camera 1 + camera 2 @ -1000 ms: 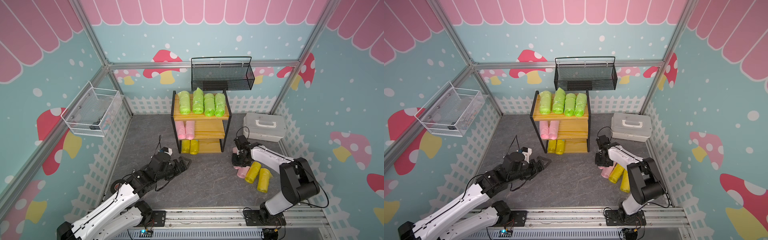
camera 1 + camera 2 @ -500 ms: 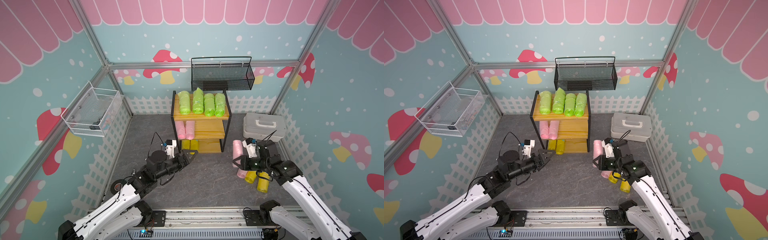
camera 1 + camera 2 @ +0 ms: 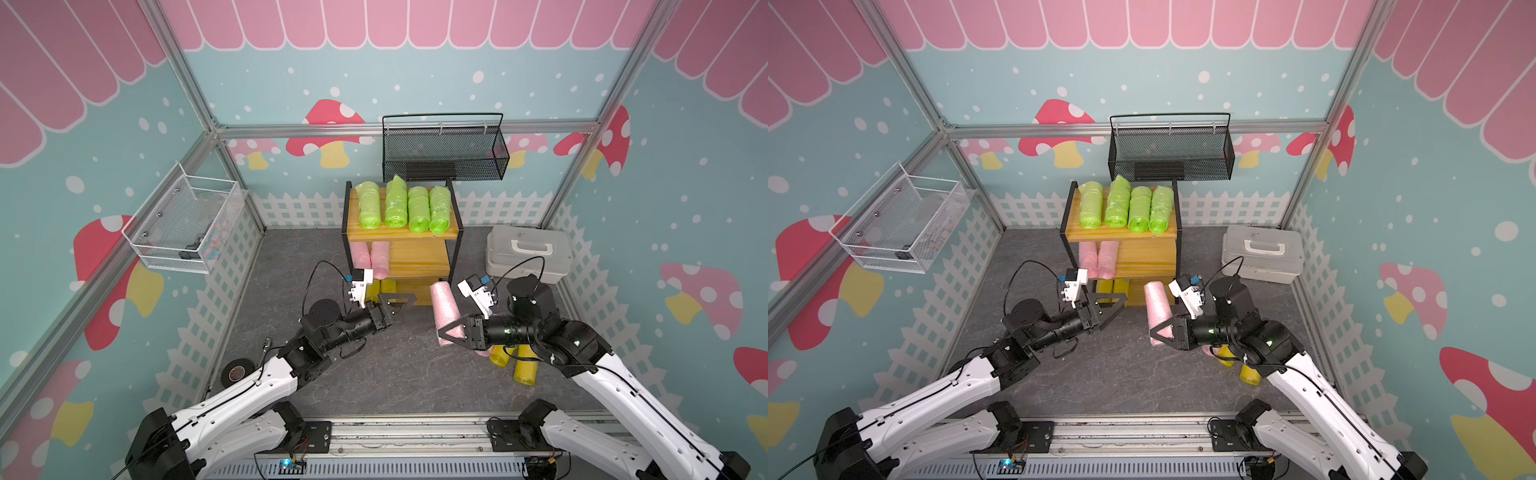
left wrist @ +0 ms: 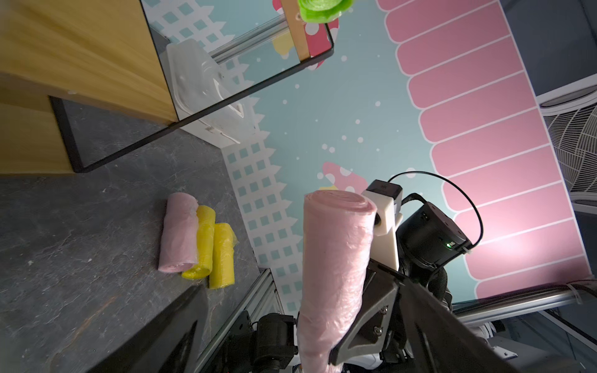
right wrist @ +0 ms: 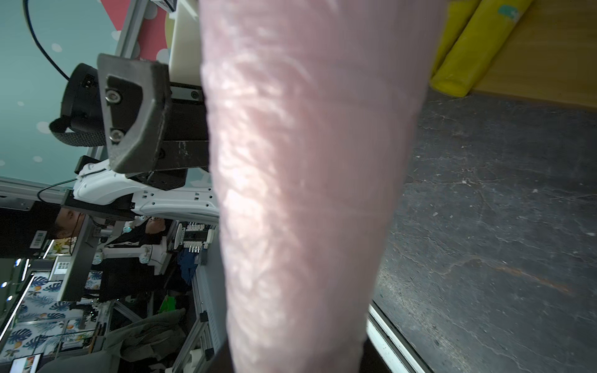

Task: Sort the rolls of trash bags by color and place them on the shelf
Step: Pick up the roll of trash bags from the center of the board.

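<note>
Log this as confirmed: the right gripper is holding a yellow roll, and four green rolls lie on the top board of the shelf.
One thing is wrong. The right gripper is holding a pink roll, not a yellow one; the left wrist view shows this plainly. The rest stands: four green rolls lie on the top board of the shelf.

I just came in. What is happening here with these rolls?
Trash bag rolls are being sorted onto the shelf. The right gripper holds a pink roll above the floor; the left gripper is open and empty. Four green rolls lie on top, two pink rolls midway, two yellow rolls below. A loose pink roll and two loose yellow rolls lie on the floor.
</note>
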`<state>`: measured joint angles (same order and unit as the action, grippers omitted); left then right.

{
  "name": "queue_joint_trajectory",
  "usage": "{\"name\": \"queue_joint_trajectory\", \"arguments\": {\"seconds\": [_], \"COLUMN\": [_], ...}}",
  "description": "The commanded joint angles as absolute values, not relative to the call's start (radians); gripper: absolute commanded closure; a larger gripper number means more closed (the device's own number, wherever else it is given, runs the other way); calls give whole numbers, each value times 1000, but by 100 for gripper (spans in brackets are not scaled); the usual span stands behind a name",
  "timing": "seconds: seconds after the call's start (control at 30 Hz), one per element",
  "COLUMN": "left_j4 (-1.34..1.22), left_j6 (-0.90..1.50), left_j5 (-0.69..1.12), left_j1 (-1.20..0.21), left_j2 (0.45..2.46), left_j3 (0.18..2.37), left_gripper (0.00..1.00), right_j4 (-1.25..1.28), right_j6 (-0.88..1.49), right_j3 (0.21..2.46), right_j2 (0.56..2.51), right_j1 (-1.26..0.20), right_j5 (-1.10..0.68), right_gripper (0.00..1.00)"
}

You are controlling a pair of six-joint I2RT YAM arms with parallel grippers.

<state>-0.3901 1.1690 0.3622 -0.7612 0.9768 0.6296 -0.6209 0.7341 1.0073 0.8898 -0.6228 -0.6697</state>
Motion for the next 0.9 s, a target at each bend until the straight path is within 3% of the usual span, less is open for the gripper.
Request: {"name": "queue_joint_trajectory", "arguments": {"seconds": [0.0,0.17,0.27,0.53,0.87], "left_j4": [-494,-689,-744,-732,-663], "left_j6": [1175,1251,1271,1279,1272], "left_j5": [392,409,425,438,424], "left_j1": [-767,-767,-767,-767,-767], "left_j2": [987,1012,1018,1010,993], "left_j3": [647,586,573,558,547], "left_gripper": [10,11,17,24,21], "right_j4": [-504,-441,-420,-415,-430], "right_j6": [782,819,828,823,815], "right_j3": [1011,1002,1015,1071,1102], "right_j2": [920,969,988,1064,1080], "right_j1": [-654,-707,-732,-800,-827], "right_j5": [-738,-731,-718,-695,-678], "right_gripper": [100,100,100,100,100]}}
